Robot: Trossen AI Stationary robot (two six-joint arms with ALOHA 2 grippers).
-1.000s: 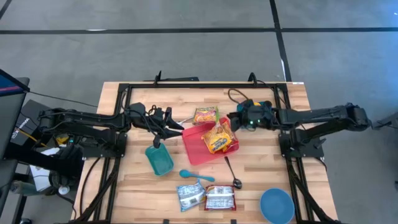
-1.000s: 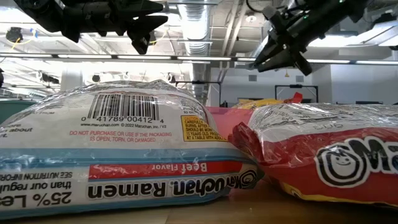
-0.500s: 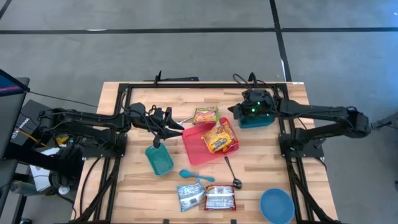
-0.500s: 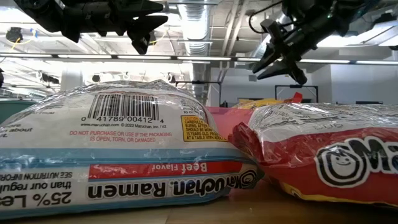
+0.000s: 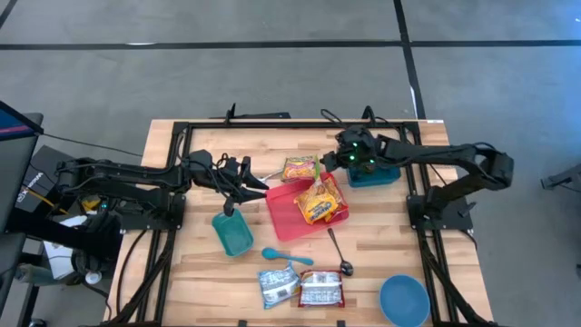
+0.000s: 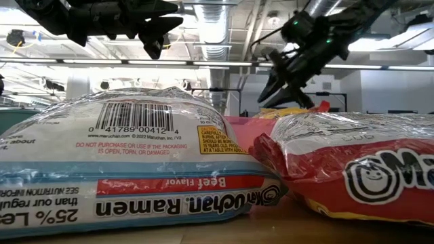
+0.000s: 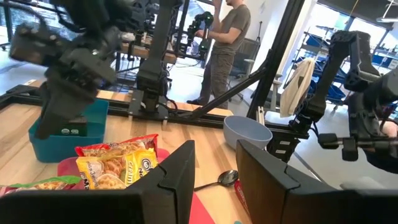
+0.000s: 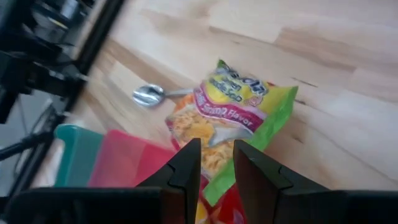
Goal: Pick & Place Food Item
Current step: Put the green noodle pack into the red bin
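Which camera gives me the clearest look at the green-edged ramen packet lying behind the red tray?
The right wrist view: the green-edged ramen packet lies mid-frame, its label facing up. The high view shows it small beside the red tray. The left wrist view catches only an edge; the low view hides it.

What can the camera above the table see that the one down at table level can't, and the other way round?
Only the high view shows the blue bowl and the metal spoon. Only the low view shows the barcode and the Beef Flavor label on the ramen packet. Both show the left gripper and right gripper raised, holding nothing.
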